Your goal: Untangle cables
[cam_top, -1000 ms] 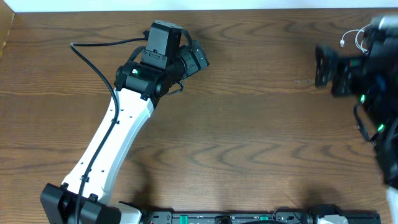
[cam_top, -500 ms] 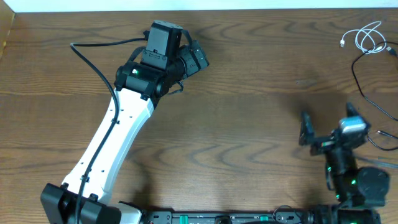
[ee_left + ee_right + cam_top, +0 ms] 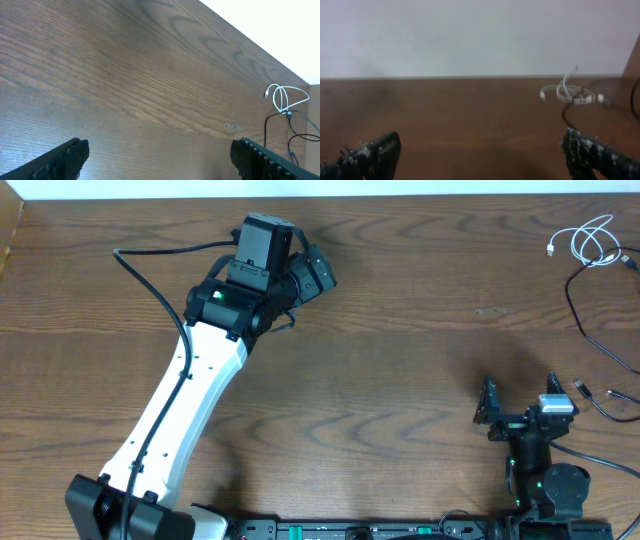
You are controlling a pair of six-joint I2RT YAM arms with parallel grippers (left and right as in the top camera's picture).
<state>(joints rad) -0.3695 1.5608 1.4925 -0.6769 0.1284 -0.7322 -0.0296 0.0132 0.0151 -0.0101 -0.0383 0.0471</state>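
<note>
The white cable lies coiled in small loops at the table's far right corner. The black cable meets it at the coil's right end, then runs down the right side toward small plug ends. My right gripper is open and empty near the front right, well short of the white cable. My left gripper is open and empty at the far middle left. The left wrist view has the white cable and black cable far ahead right. In the right wrist view, the white cable lies distant.
The wooden table ends at a pale wall along the far edge. The left arm's thick black wire loops over the far left. A black rail runs along the front edge.
My right arm has swung from the far right corner by the cables back to the front right edge, jaws still open. The left arm has not moved.
</note>
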